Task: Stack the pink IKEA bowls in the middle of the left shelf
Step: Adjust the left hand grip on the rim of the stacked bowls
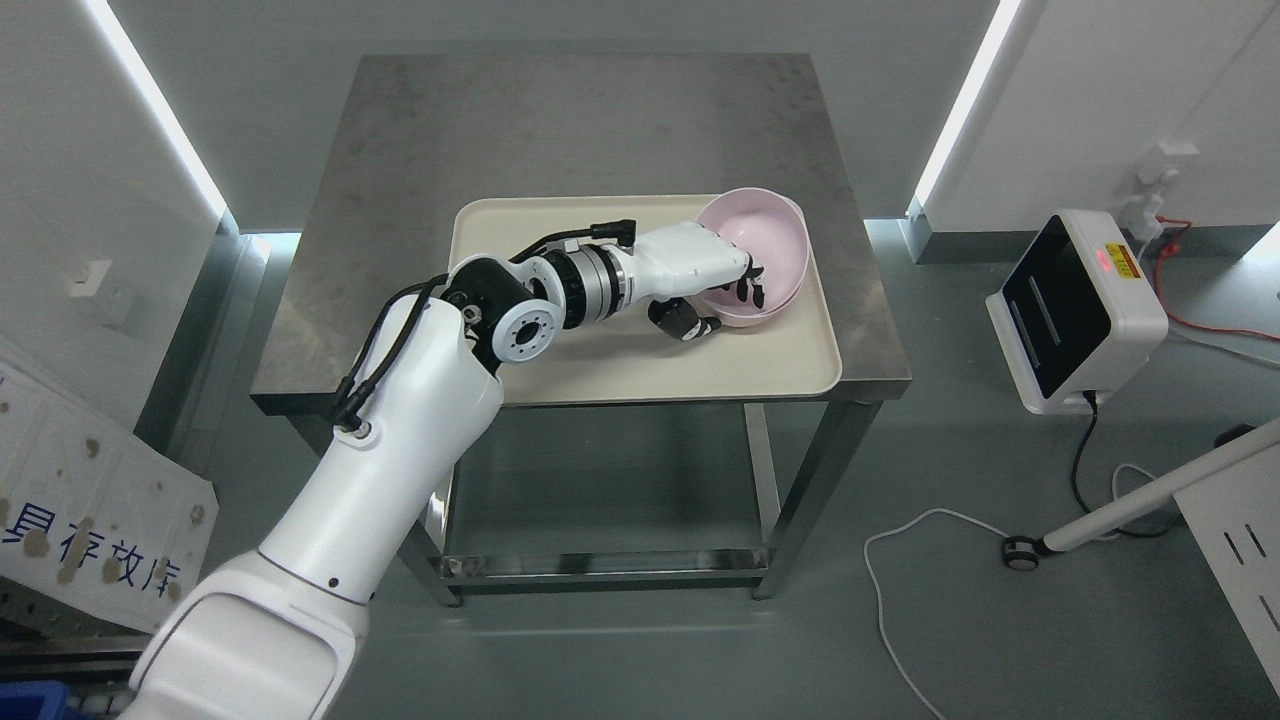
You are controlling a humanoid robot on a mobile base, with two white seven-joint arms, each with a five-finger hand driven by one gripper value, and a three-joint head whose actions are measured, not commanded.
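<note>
where the cream tray [560,375] lies on the steel table [420,150], pink bowls [765,250] nested at its far right corner, tilted toward the left hand [705,280]. reaching in from lower left, clamped on the near rim of the bowls: fingers [750,285] inside, thumb [690,322] beneath, outside the wall. off to the right on the floor, a white device [1075,310] with a dark screen.
</note>
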